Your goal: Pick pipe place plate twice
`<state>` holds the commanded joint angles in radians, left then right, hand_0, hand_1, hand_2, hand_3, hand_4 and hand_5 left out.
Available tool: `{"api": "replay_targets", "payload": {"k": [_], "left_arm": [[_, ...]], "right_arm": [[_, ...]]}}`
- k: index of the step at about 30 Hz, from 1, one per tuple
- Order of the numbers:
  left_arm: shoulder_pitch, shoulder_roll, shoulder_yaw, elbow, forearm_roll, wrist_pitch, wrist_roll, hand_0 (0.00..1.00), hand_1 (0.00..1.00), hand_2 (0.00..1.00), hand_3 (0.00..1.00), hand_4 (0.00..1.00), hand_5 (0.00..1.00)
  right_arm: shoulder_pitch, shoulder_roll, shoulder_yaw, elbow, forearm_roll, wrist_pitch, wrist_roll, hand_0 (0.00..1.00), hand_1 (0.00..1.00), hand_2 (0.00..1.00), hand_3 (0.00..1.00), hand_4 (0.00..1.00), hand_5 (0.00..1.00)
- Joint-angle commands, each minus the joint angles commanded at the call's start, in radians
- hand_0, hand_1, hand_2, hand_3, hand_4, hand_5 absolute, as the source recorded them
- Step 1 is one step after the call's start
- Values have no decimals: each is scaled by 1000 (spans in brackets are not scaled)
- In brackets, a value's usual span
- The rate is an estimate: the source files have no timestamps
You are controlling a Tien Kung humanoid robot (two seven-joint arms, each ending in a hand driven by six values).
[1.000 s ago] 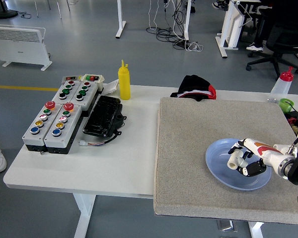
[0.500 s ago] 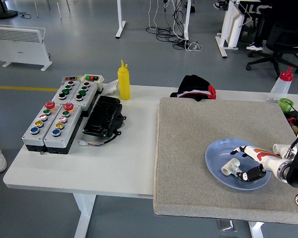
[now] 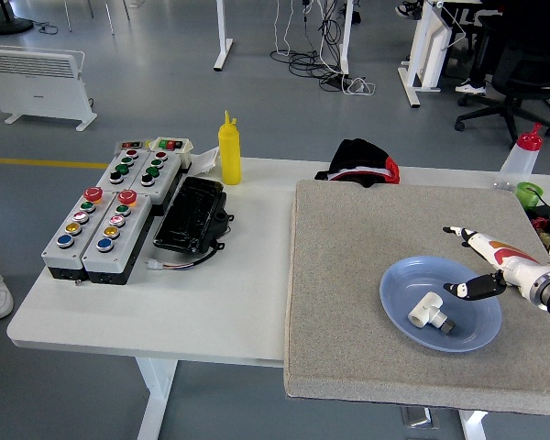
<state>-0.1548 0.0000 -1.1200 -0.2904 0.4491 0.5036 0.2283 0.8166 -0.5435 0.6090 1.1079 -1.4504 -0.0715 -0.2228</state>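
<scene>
Small white plastic pipe piece [image 3: 428, 313] lying in round blue plate [image 3: 399, 280]. Right hand [image 3: 484, 266] beside it, fingers [image 3: 465, 290] wide, holding nothing. Could bump pipe out.

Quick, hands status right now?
Right robot hand: open, holding nothing, over the blue plate's right edge; pipe fitting lies on the plate.
Left robot hand: not in view.

You see only part of the right hand [image 3: 491, 264]; its wrist and arm run off the right edge. The grey mat [image 3: 412, 293] hides the surface beneath it, and the mat's near right corner is cut off. The dark bundle [image 3: 359, 161] behind the mat is too small to identify.
</scene>
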Motion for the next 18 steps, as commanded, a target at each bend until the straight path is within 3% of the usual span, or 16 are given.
{"api": "replay_targets", "payload": {"k": [6, 10, 18], "left_arm": [[0, 0, 0, -1, 1, 1, 2, 617, 683, 708, 584, 465, 998], [-2, 0, 1, -1, 0, 0, 1, 617, 683, 708, 583, 466, 998], [-4, 0, 3, -2, -2, 0, 1, 617, 683, 708, 583, 466, 998]], "right_arm": [[67, 24, -69, -189, 18, -24, 22, 998, 928, 998, 965, 791, 343], [115, 42, -107, -319, 60, -9, 37, 998, 921, 998, 952, 783, 339], [154, 77, -161, -446, 155, 32, 61, 997, 918, 998, 948, 778, 337]]}}
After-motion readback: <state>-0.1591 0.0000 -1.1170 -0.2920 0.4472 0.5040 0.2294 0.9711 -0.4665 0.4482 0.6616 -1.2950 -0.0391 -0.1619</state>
